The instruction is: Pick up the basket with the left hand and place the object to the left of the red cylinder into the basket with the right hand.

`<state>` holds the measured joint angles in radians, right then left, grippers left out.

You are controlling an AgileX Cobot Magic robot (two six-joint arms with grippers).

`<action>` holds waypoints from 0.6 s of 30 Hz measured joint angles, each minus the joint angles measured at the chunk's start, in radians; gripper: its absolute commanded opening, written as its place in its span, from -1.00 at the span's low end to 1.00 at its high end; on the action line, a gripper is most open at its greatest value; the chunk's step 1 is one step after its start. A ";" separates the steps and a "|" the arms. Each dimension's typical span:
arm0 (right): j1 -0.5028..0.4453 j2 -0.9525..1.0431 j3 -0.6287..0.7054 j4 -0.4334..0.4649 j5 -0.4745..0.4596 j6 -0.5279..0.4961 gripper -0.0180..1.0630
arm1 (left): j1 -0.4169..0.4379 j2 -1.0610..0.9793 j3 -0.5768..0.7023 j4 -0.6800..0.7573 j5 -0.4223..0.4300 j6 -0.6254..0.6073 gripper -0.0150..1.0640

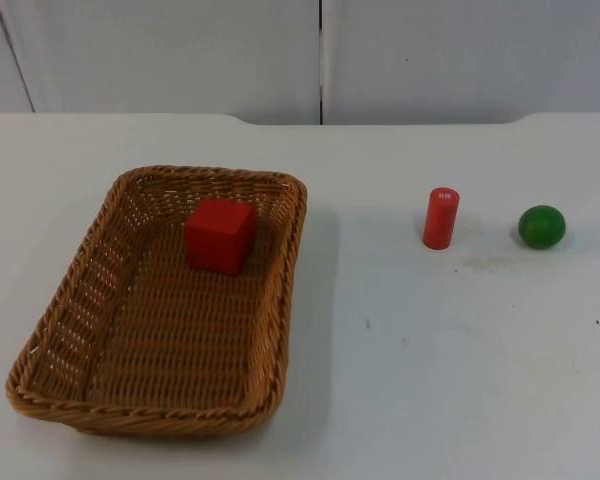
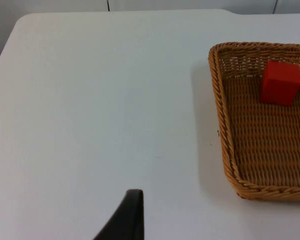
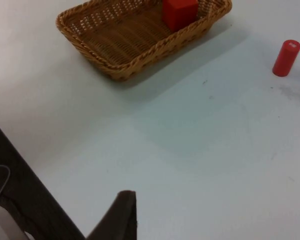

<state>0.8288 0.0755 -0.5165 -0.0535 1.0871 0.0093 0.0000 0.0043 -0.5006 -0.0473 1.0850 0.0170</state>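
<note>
Top view: red cube (image 1: pixel 220 234) in basket (image 1: pixel 70 320), basket's long axis toward wall; gripper states: cannot tell.

wicker basket (image 2: pixel 230 150) on white table (image 2: pixel 100 100), red cube (image 2: pixel 279 82) inside (far end)

left tool (image 2: pixel 132 212) raised above table, right tool (image 3: pixel 124 212) likewise

Bare table (image 1: pixel 400 340) lies between basket (image 1: pixel 280 360) and red cylinder (image 1: pixel 440 218).
</note>
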 measured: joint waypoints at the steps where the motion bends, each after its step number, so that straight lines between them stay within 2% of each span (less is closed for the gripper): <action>1: -0.011 0.000 0.000 0.000 0.000 0.000 0.98 | 0.000 0.000 0.000 0.000 0.000 0.000 0.98; 10: -0.155 0.000 0.000 0.000 0.000 -0.002 0.98 | 0.000 0.000 0.000 0.000 0.000 0.000 0.98; 14: -0.257 0.000 0.000 0.000 0.000 -0.002 0.98 | 0.000 0.000 0.000 0.000 0.000 0.000 0.98; 18: -0.320 0.000 0.000 0.002 0.000 -0.002 0.98 | 0.000 0.000 0.000 0.000 0.000 0.000 0.98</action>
<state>0.5085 0.0755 -0.5165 -0.0519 1.0871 0.0076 0.0000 0.0043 -0.5006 -0.0473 1.0850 0.0170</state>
